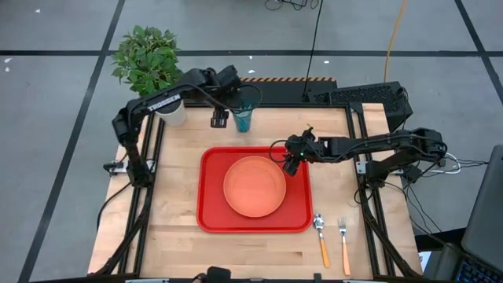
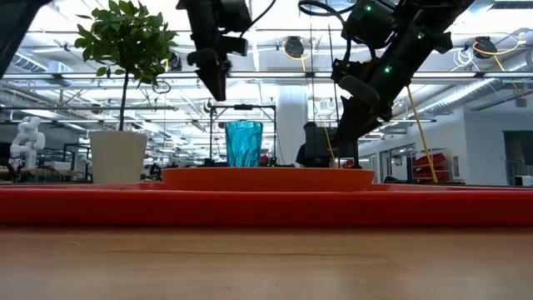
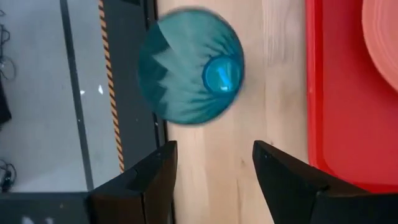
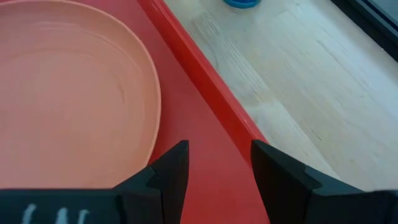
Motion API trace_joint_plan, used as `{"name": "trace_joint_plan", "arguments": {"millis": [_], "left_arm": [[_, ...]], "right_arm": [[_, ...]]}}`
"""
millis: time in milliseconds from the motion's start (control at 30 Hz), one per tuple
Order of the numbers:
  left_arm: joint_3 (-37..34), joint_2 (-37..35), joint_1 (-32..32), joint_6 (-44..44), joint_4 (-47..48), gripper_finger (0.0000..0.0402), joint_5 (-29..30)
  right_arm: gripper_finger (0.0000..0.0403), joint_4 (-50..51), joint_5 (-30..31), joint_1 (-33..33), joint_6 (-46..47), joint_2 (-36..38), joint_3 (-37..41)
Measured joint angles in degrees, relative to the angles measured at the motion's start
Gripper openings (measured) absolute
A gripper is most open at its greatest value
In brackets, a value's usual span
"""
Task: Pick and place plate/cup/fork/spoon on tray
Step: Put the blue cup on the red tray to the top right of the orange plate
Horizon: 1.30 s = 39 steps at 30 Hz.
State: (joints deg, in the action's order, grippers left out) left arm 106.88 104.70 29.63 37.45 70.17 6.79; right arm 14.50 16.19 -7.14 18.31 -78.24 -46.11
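The cup (image 1: 243,118) is seen standing upright on the bare bench (image 1: 177,204), just beyond the far rim of the tray (image 1: 211,192) and apart from it, with the bench's far edge and its striped tape close behind. The left tool (image 1: 220,119) is held just beside the cup, on the side toward the potted plant (image 1: 149,59), above cup height in the low view, and its fingers are about half open with nothing between them; in the left wrist view the cup's open mouth (image 3: 189,65) is looked down into, ahead of the spread fingers (image 3: 149,180), so a short sideways reach and a drop appear to be all that is called for. As an upright round thing, the cup gives no long axis to line up with. The left tool is clearly the nearer one. The right tool (image 1: 292,161) is hung over the tray's far corner on the cup's other side, beside the plate (image 1: 255,186), its fingers parted and empty. The plate is already lying at the middle of the tray, so open red floor is left mainly in the corners. The spoon (image 1: 321,238) and fork (image 1: 343,244) are lying side by side on the bench off the tray's near corner on the right arm's side, handles pointed toward the near edge.
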Motion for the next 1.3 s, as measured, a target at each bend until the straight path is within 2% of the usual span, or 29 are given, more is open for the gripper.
{"name": "trace_joint_plan", "arguments": {"millis": [233, 800, 900, 1033, 1300], "left_arm": [[7.7, 4.8, 0.0, -0.8, 2.5, 0.0213, -5.8], [6.8, 5.0, -0.2, -3.6, 3.2, 0.0213, -6.3], [6.7, 5.0, -0.2, -4.8, 3.2, 0.0213, -4.7], [6.4, 6.0, -0.5, -4.8, 4.2, 0.0213, -3.1], [6.5, 6.0, -1.0, -4.6, 3.1, 0.0213, -3.7]], "right_arm": [[0.0164, 0.0, 0.0, 0.0, -1.1, 0.0, 0.0], [0.0164, -2.2, 0.0, 0.0, -3.1, 0.0, 0.0], [0.0164, -3.2, -0.1, 0.0, -3.2, 0.0, 0.0], [0.0164, -3.2, -2.8, 0.0, -3.2, 0.0, 0.0], [0.0164, -3.1, -3.0, 0.0, -3.0, 0.0, 0.0]]}}
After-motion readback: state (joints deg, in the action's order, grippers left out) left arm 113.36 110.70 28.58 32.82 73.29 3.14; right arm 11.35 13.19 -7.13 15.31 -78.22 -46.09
